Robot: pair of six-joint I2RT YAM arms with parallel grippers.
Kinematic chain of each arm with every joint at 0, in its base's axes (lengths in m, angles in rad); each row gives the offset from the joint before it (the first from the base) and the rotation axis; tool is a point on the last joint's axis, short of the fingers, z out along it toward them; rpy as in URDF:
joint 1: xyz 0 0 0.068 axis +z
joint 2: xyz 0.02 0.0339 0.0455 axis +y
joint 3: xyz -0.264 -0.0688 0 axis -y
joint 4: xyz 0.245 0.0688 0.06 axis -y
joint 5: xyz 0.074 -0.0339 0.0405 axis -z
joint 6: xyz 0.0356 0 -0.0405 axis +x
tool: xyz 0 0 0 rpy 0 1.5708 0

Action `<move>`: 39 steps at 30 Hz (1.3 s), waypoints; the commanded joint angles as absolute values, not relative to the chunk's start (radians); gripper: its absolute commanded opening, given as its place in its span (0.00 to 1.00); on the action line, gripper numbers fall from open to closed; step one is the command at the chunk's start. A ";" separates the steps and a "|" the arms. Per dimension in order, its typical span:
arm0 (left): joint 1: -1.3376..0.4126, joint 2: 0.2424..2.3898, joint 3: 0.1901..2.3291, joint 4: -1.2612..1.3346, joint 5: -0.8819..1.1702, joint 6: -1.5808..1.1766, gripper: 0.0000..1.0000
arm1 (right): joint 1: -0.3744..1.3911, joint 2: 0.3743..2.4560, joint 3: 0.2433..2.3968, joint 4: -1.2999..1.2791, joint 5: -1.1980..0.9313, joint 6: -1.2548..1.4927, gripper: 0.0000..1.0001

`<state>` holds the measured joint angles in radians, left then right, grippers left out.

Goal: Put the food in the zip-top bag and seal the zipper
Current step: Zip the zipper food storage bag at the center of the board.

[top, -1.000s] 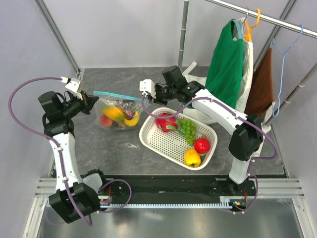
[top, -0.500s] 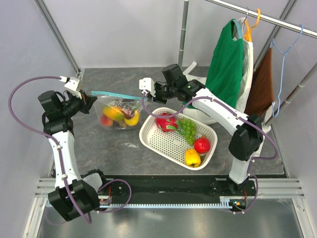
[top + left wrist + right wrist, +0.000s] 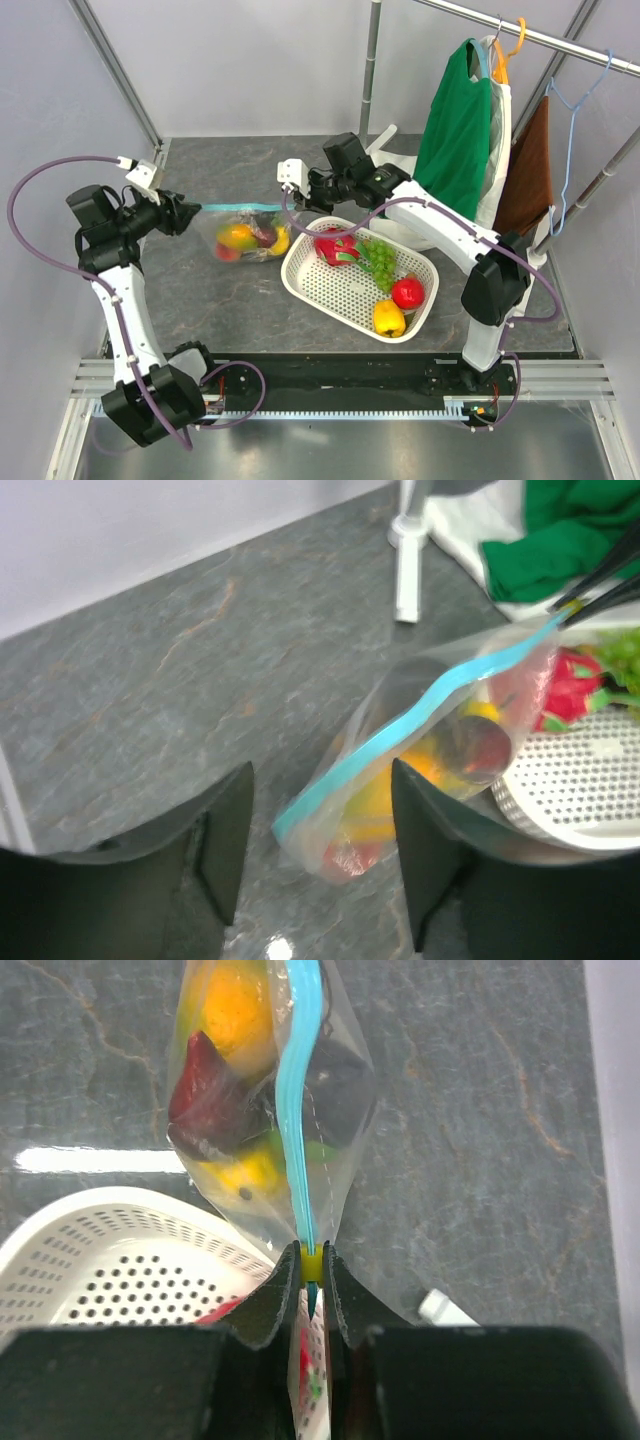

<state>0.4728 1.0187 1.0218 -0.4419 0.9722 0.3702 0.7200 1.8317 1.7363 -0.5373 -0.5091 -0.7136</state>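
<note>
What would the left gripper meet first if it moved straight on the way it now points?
The zip-top bag: its near corner, with the zipper end, lies straight ahead of the open left gripper. Depth is unclear, but it looks close.

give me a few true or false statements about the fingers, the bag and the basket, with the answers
1. The right fingers are pinched on the teal zipper. True.
2. The left fingers are clamped shut on the bag. False: they stand apart, with the end of the zipper between them.
3. The white basket holds nothing. False: several pieces lie in it, among them a red apple and green grapes.
4. There is fruit inside the bag. True.
</note>
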 commanded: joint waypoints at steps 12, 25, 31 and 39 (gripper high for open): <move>0.315 0.952 1.155 -0.909 1.198 1.093 0.83 | 0.772 1.736 1.651 -0.443 -0.557 -0.578 0.00; 0.055 1.118 1.189 -0.850 0.832 1.193 0.71 | 0.775 1.710 1.618 -0.423 -0.586 -0.581 0.00; 0.038 1.167 1.210 -0.902 0.841 1.265 0.68 | 0.776 1.704 1.614 -0.419 -0.583 -0.584 0.00; -0.049 1.195 1.215 -0.904 0.769 1.238 0.53 | 0.776 1.701 1.611 -0.416 -0.586 -0.589 0.00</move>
